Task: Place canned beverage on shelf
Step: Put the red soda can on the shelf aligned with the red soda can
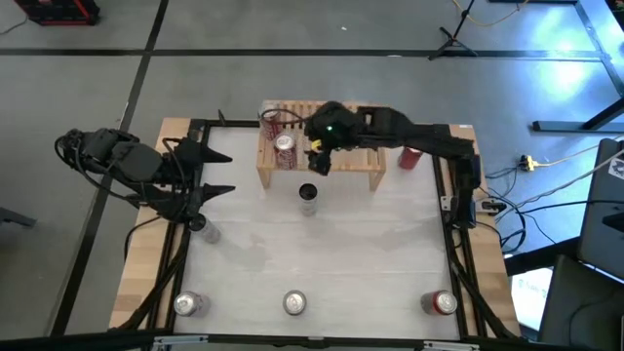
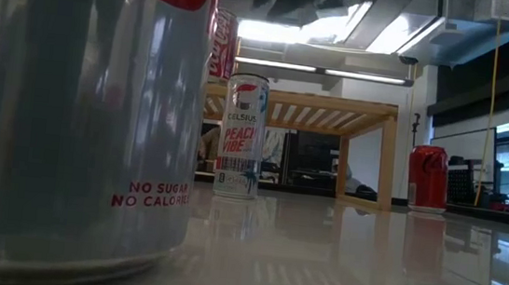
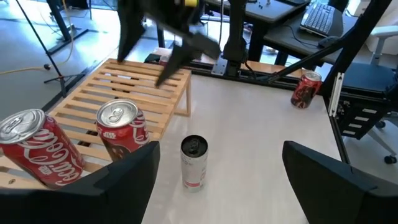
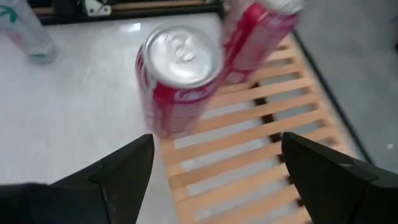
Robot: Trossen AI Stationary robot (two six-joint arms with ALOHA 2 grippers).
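Above the shelf point(image 1: 320, 148), the right gripper point(image 1: 319, 156) hung with its jaws spread and empty. Two red cans point(image 1: 284, 151) stood on the slats, and a white can point(image 1: 308, 199) stood just before it. The left gripper point(image 1: 216, 174) waited apart, also spread.

A smooth grey concrete floor point(image 1: 292, 78) crossed by dark lines surrounds the white counter point(image 1: 331, 244) with its pale wooden edge. Black tripod legs point(image 1: 453, 41) stand on the floor at the far side, and a yellow plug on a cable point(image 1: 527, 162) lies to the right. In the low view, long ceiling light strips point(image 2: 336, 73) glow and a yellow cord point(image 2: 493, 100) hangs down. A desk with a black keyboard point(image 3: 320, 17) stands beyond.
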